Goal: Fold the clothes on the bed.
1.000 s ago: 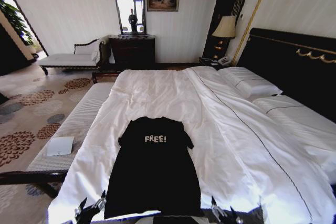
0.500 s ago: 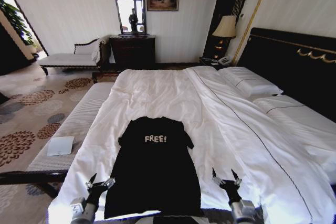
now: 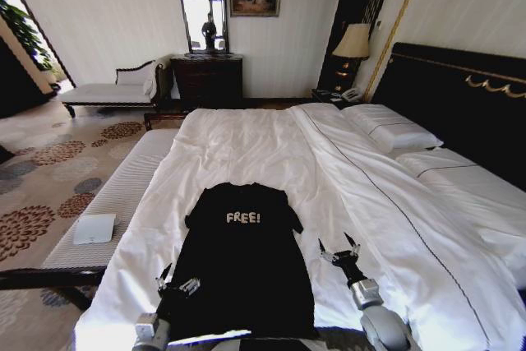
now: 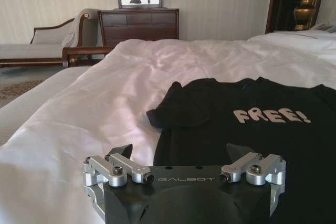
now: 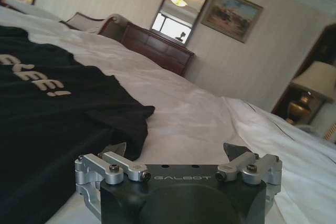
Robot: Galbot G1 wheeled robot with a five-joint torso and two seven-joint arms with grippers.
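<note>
The clothes are one black T-shirt (image 3: 238, 260) with white "FREE!" lettering, lying flat and face up on the white duvet of the bed (image 3: 271, 145), its hem towards me. My left gripper (image 3: 177, 281) hovers open at the shirt's lower left edge. My right gripper (image 3: 339, 248) is open over the duvet just off the shirt's right edge, below the sleeve. In the left wrist view the open left gripper (image 4: 181, 153) faces the T-shirt (image 4: 247, 129) and its sleeve. The right wrist view has the open right gripper (image 5: 175, 150) beside the T-shirt (image 5: 47, 114).
A pale bench (image 3: 115, 195) with a white flat item (image 3: 94, 228) runs along the bed's left side. Pillows (image 3: 390, 129) and a black headboard (image 3: 460, 96) are on the right. A chaise (image 3: 107, 92), dresser (image 3: 207, 80) and lamp (image 3: 353, 43) stand by the far wall.
Both grippers have risen from the picture's bottom edge and moved forward. The left one shifted in over the shirt's left edge; the right one advanced farther along the shirt's right side.
</note>
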